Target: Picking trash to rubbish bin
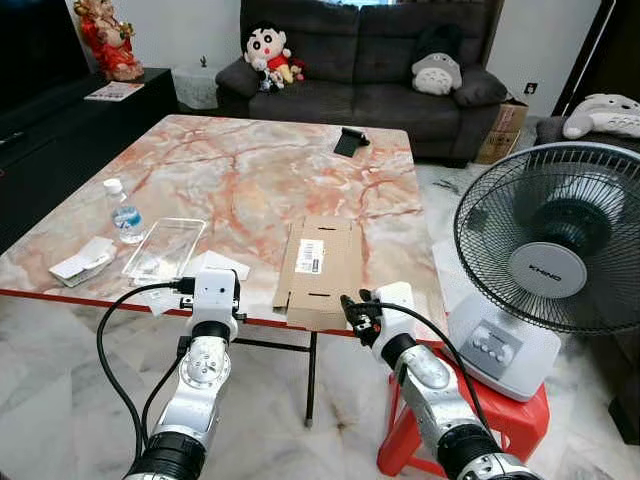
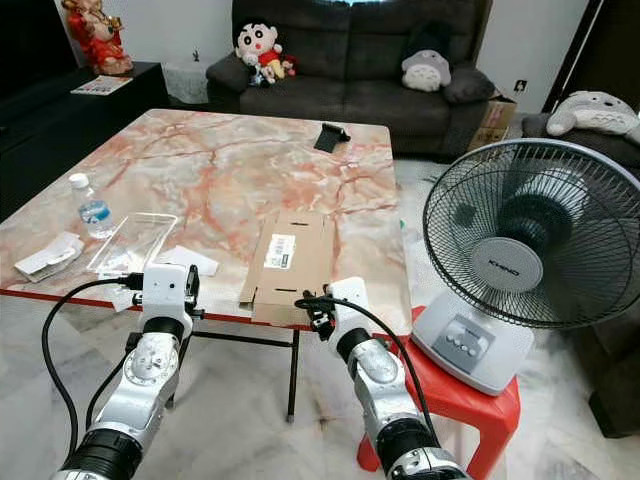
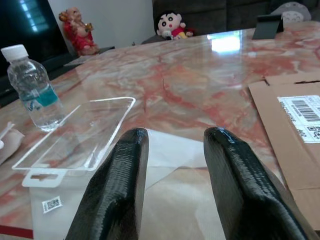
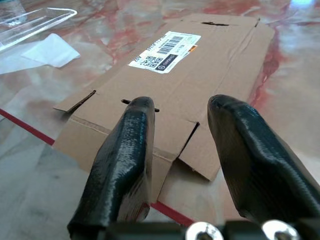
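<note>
We're standing at the near edge of the marble worktop (image 1: 250, 160) with both arms raised toward it. Our left tool (image 3: 172, 165) is hovering just off the edge with its fingers spread apart and gripping nothing, pointing at a white sheet of paper (image 3: 170, 150) and the clear plastic tray (image 1: 165, 248) just beyond it. Our right tool (image 4: 177, 150) is released too, fingers apart, sitting right in front of the flattened cardboard box (image 1: 320, 262), whose near flap is hanging a bit over the red edge of the worktop. The cardboard is lying label-up, between the tray and the worktop's right side.

Over to the left we're seeing a small water bottle (image 1: 123, 212) standing upright beside the tray, and a crumpled white wrapper (image 1: 83, 262), maybe tissue, hard to say from here. A desk fan (image 1: 555, 255) is sitting on a red stool (image 1: 500, 420) to our right, and a dark sofa (image 1: 370, 60) with plush toys is sitting at the back.
</note>
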Controlling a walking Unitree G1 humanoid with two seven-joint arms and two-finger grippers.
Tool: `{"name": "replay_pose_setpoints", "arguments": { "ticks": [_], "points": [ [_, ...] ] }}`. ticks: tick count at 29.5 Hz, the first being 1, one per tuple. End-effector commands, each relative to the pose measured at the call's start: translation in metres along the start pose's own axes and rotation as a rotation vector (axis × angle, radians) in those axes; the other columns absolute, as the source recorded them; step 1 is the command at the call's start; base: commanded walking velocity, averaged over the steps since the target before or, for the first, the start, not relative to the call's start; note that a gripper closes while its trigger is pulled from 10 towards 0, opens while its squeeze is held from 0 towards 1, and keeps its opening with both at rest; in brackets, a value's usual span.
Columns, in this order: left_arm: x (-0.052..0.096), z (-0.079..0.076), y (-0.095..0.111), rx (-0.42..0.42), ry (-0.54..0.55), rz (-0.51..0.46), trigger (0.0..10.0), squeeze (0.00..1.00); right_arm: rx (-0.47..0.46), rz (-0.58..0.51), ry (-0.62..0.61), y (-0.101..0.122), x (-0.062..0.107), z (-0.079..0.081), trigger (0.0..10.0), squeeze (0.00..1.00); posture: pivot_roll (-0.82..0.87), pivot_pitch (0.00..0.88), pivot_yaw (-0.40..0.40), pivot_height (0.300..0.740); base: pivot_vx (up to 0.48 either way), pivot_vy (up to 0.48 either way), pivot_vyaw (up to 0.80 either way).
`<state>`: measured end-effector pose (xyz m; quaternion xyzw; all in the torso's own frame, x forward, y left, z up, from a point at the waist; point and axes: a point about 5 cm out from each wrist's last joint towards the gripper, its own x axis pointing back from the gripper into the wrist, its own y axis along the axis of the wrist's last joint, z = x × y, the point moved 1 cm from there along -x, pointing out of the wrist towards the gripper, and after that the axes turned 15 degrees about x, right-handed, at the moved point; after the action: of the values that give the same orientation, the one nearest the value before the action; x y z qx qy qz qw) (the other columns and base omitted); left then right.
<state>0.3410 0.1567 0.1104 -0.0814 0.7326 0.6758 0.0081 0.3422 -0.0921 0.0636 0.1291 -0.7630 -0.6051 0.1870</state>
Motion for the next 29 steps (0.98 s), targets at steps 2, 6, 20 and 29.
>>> {"name": "replay_pose_setpoints", "arguments": {
  "ticks": [2,6,20,29],
  "points": [
    [-0.003,-0.001,0.006,-0.005,-0.004,-0.017,10.0,0.0,0.012,-0.016,0.005,0.008,-0.004,0.0,10.0,0.0,-0.02,0.03,-0.042,0.74,0.0,0.0,0.0],
    [-0.004,0.0,0.008,-0.005,-0.001,-0.022,10.0,0.0,0.012,-0.024,0.009,0.01,-0.006,0.001,10.0,0.0,-0.02,0.031,-0.044,0.74,0.0,0.0,0.0],
    [-0.005,-0.002,0.009,-0.005,-0.01,-0.023,10.0,0.0,0.01,-0.02,0.045,0.012,-0.009,0.013,10.0,0.0,-0.02,0.032,-0.046,0.74,0.0,0.0,0.0],
    [-0.006,-0.005,0.01,-0.003,-0.024,-0.018,10.0,0.0,-0.035,0.019,0.063,0.008,-0.012,0.022,10.0,0.0,-0.02,0.033,-0.047,0.74,0.0,0.0,0.0]
  ]
}}
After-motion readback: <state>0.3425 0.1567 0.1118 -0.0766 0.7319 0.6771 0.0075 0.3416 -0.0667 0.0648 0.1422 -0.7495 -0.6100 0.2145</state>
